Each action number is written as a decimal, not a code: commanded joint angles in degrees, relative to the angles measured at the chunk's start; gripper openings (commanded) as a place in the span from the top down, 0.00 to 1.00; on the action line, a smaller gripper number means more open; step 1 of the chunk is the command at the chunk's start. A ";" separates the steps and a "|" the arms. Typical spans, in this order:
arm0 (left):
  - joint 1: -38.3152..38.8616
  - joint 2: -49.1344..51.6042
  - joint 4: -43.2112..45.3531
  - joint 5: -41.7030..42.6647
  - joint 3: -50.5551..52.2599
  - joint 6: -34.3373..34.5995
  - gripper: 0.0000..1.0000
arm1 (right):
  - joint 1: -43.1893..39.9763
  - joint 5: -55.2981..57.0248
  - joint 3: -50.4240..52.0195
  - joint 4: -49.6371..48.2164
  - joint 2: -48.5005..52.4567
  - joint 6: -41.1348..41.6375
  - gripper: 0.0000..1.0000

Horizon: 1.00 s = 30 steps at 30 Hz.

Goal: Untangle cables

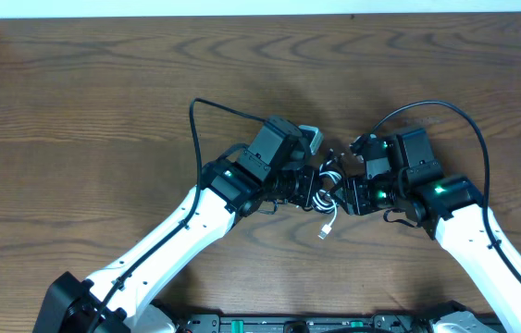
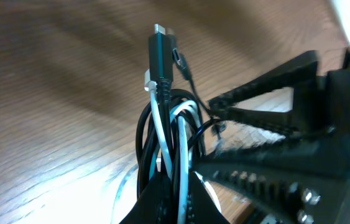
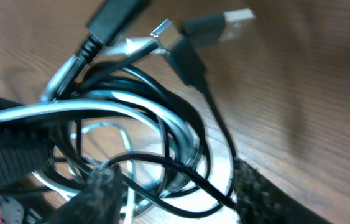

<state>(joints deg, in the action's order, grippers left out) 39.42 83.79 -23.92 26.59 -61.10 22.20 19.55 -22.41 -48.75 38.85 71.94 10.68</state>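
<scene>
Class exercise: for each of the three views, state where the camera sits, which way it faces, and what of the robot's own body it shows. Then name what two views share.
Overhead: above the table, facing straight down; shows both arms, left gripper and right gripper meeting at the cables.
Left wrist: on the left arm, facing along its own fingers at the cables.
Right wrist: on the right arm, facing past its own blurred fingers into the cables.
Shared: both wrist views show the same black-and-white tangle up close.
</scene>
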 commanded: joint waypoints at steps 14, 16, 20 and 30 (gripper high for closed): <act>-0.24 -0.72 1.90 10.80 -1.07 -2.43 0.93 | -0.39 19.41 2.21 -1.55 6.78 12.52 0.99; -0.37 -0.74 -1.81 6.97 -1.07 -3.43 0.93 | -0.39 20.83 2.21 -1.40 7.32 14.34 0.99; -3.50 -1.62 -7.39 0.26 -1.07 -5.84 0.93 | -0.42 23.82 2.21 -0.35 7.34 16.94 0.99; -16.35 -7.89 -3.41 3.61 -1.07 -4.35 0.72 | -0.39 13.86 2.21 -0.85 7.34 13.73 0.99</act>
<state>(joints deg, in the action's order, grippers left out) 24.23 77.41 -28.01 28.08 -61.12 17.58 19.29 -3.29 -46.78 38.81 79.29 25.80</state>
